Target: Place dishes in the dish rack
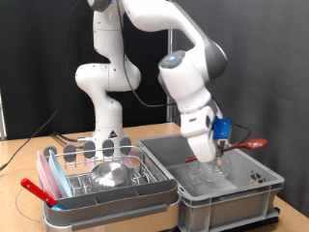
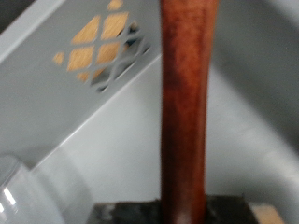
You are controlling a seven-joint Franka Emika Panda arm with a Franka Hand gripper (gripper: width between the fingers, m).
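Your claw (image 1: 207,155) hung in the grey bin (image 1: 253,186), clenched on a wooden spoon (image 2: 186,103); steel bowl (image 1: 110,174) sat racked in dish rack (image 1: 145,179), glass (image 1: 205,172) w/ bin left

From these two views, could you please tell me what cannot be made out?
- Reddish-brown handle: both ends cut off in the wrist view, blurred.
- Clear glass piece: cut off at the wrist view's edge.
- Steel bowl in the dish rack: contents too small.
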